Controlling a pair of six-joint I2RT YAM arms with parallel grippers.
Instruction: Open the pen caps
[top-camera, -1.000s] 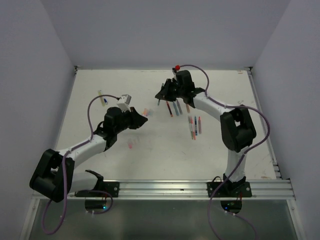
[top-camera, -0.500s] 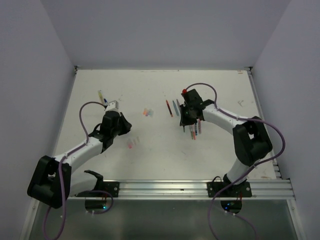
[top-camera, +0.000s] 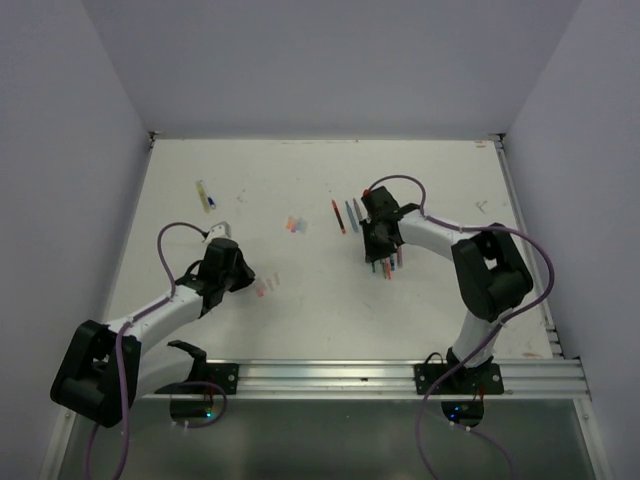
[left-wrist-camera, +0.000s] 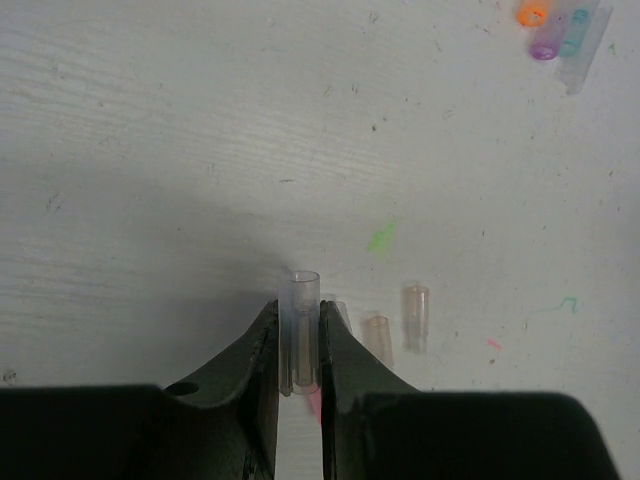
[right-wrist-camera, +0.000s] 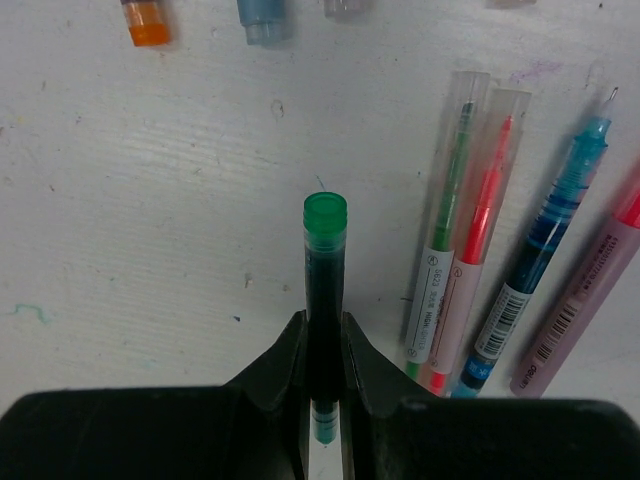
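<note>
My left gripper (left-wrist-camera: 298, 310) is shut on a clear pen cap (left-wrist-camera: 300, 300), held low over the table. Two more clear caps (left-wrist-camera: 376, 338) (left-wrist-camera: 415, 317) lie just to its right. My right gripper (right-wrist-camera: 324, 320) is shut on a dark green pen (right-wrist-camera: 325, 255), whose green end sticks out past the fingertips. Several pens (right-wrist-camera: 470, 240) lie side by side just to its right. In the top view the left gripper (top-camera: 240, 272) is near the loose caps (top-camera: 262, 288), and the right gripper (top-camera: 372, 250) is beside the pen group (top-camera: 392, 258).
Several coloured caps (top-camera: 293, 224) lie mid-table and also show in the left wrist view (left-wrist-camera: 550, 25). Three pens (top-camera: 345, 214) lie beyond the right gripper. A yellow pen (top-camera: 204, 193) lies at far left. Walls close in the table on three sides.
The left arm has drawn back toward the near left and come down by the loose caps. The right arm has swung from the far side down to the pen group.
</note>
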